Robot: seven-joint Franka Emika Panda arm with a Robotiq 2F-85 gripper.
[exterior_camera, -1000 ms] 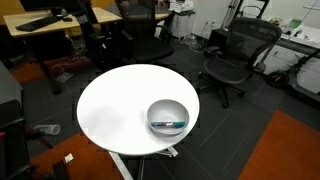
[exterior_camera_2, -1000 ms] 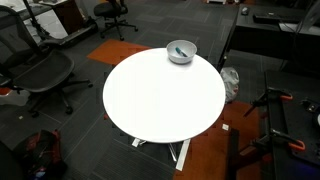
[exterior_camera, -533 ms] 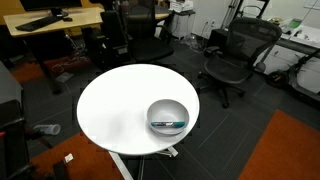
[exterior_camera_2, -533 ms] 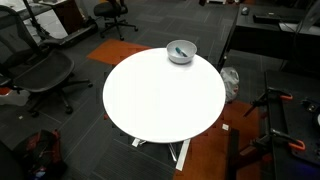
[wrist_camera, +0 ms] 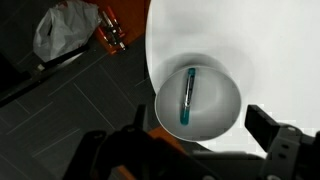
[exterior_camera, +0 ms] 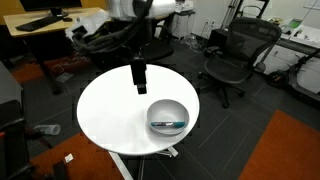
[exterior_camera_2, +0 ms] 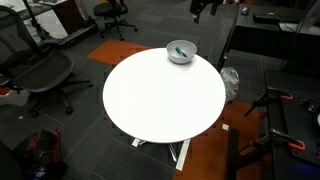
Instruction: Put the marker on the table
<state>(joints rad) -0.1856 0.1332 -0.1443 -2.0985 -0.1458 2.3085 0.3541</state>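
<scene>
I can read no text, label, brand, number or sign in any of my views. In my wrist view the marker (wrist_camera: 187, 96) lying in the bowl (wrist_camera: 222, 92) is too small and blurred for me to make out any print on its barrel.
</scene>
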